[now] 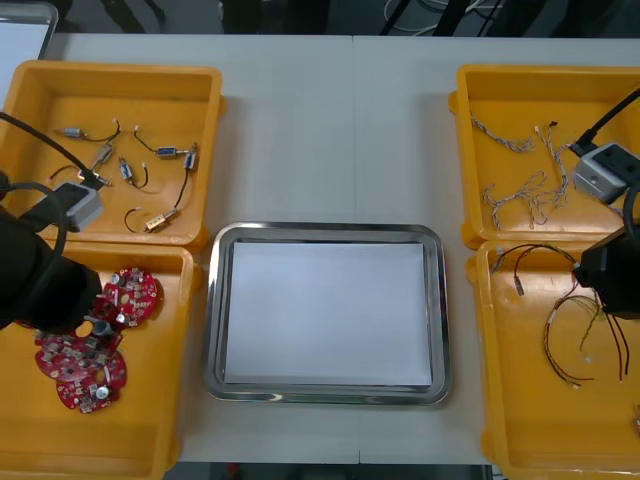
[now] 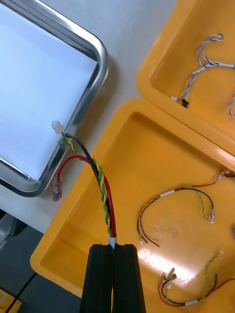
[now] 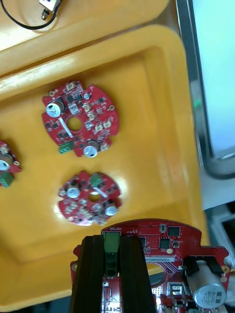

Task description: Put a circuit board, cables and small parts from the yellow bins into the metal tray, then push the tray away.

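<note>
My left gripper is shut on the green connector of a round red circuit board, held above the near left yellow bin. Three more boards lie on the bin floor below. In the front view this gripper sits beside the held board. My right gripper is shut on a red and yellow cable with black and green strands, lifted over the near right bin; its free ends hang over the metal tray's rim. From the front the right gripper trails the cable.
The metal tray, white inside, lies between the bins. The far left bin holds small metal parts with black leads. Twisted blue and white cables lie in the far right bin. More red and yellow cables rest below my right gripper.
</note>
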